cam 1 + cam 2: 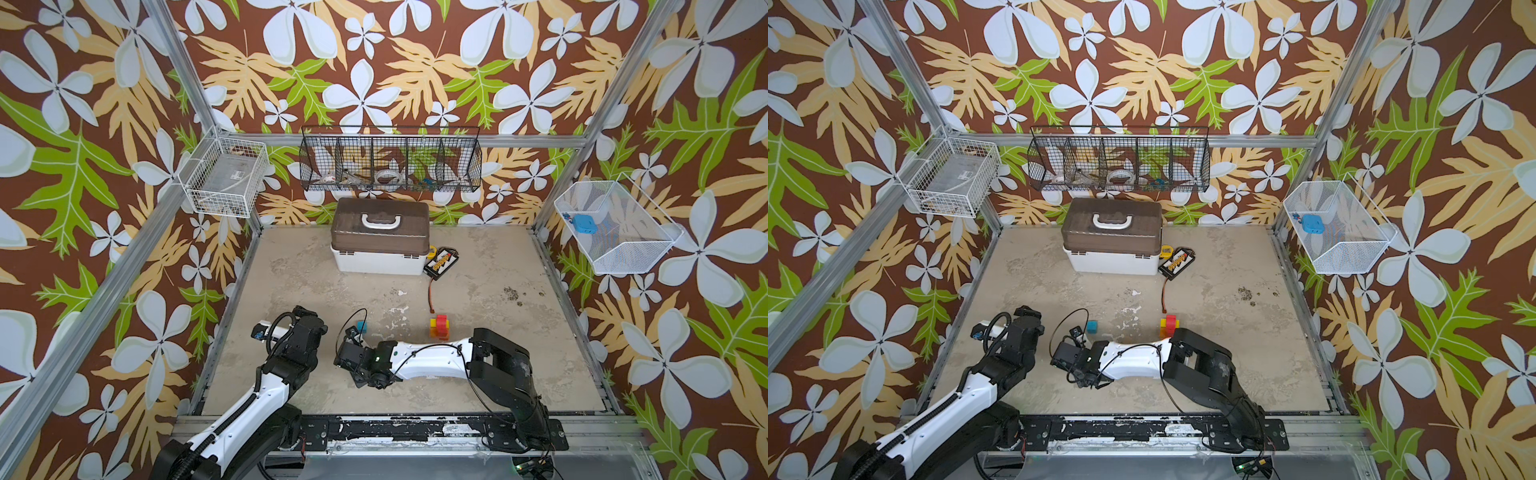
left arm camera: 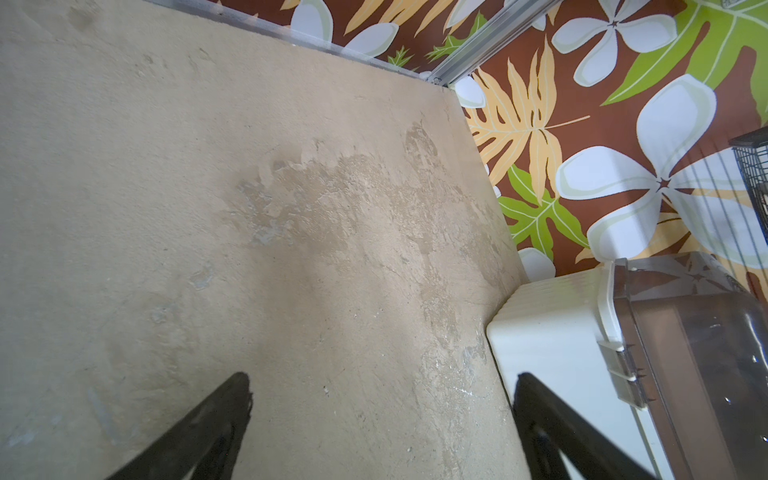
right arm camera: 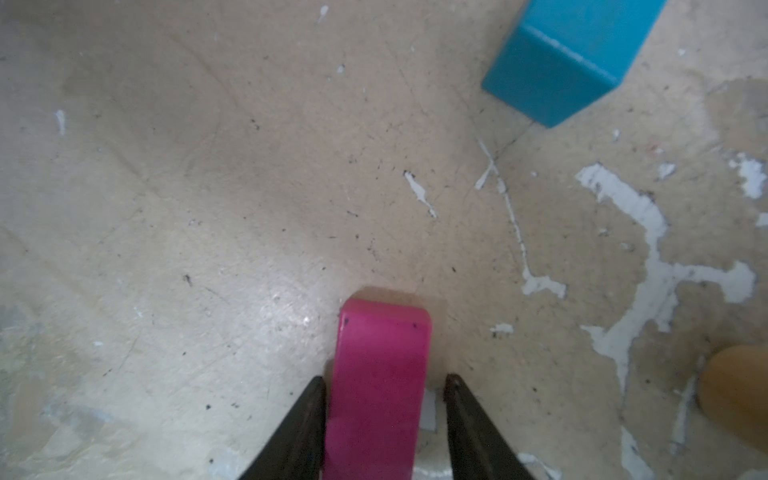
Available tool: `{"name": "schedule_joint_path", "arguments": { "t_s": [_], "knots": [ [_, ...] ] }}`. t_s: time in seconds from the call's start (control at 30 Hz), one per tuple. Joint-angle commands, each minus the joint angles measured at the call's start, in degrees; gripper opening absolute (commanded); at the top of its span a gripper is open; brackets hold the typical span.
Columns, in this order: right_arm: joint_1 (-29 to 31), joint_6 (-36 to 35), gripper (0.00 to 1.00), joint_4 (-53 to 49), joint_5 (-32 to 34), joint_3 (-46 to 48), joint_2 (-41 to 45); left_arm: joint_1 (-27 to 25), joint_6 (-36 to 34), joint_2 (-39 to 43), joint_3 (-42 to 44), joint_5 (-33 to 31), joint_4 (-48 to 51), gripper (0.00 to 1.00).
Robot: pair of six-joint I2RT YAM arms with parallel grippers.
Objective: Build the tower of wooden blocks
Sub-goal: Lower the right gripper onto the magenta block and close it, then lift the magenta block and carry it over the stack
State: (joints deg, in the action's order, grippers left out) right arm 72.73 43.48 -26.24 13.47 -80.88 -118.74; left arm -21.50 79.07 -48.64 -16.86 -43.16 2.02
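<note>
Both arms sit closest to the camera in both top views, and they're the biggest things here too. The left arm (image 1: pixel 257 395) is bent up over the table (image 1: pixel 471 400), and the left claw (image 2: pixel 384 380) is spread wide with only bare table between its fingers. The right arm (image 1: pixel 432 359) lies low and reaches across the middle, so the right claw (image 3: pixel 384 379) points down at the table not far from the left one.

Next size down is the white box (image 1: pixel 380 232) with the brown lid, well beyond both claws by the back wall. A black and yellow pack (image 1: pixel 442 262) sits right beside it.

The tower (image 1: pixel 440 326) is just a short stack, red on top with yellow and orange under it. It stands well off to the right of the right claw, just behind that arm's forearm.

Now the small stuff. A magenta block (image 3: pixel 382 353) lies on the table between the right claw's fingers. One finger looks right up against it and a sliver of table shows at the other, so I honestly can't tell if it's gripped. A teal block (image 3: pixel 573 54) sits near, a bit past the fingertips and off to one side, not touching the magenta one. A tan block (image 3: pixel 735 399) is cut off at the edge of the wrist view on that same side.
</note>
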Motion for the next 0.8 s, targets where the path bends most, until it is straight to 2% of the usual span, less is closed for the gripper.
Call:
{"name": "schedule_joint_path", "arguments": {
  "t_s": [0.0, 0.27, 0.4, 0.5, 0.63, 0.77],
  "knots": [
    [0.5, 1.0, 0.41, -2.4, -0.2, -0.6, -0.8, 0.1, 0.0, -0.2, 0.2, -0.2, -0.5, 0.99],
    [0.7, 1.6, 0.27, -3.9, 1.3, -1.2, 0.0, 0.1, -0.6, 0.0, 0.8, 0.5, -1.9, 0.99],
    [0.7, 1.2, 0.23, -4.5, 4.5, 0.2, 4.1, 0.1, -7.5, -0.1, 1.8, 3.5, -7.9, 1.00],
    [-0.7, 1.0, 0.23, -5.6, 5.3, 2.1, 9.0, 0.1, -16.9, 0.7, 4.2, 10.0, -18.1, 1.00],
    [-4.8, 0.0, 0.20, -6.7, 6.6, 6.7, 17.6, 0.1, -27.6, 0.9, 7.9, 24.8, -34.4, 1.00],
    [-9.5, -0.2, 0.20, -8.4, 10.0, 11.6, 26.0, 0.1, -32.6, -0.8, 6.3, 33.5, -38.0, 1.00]
  ]
}}
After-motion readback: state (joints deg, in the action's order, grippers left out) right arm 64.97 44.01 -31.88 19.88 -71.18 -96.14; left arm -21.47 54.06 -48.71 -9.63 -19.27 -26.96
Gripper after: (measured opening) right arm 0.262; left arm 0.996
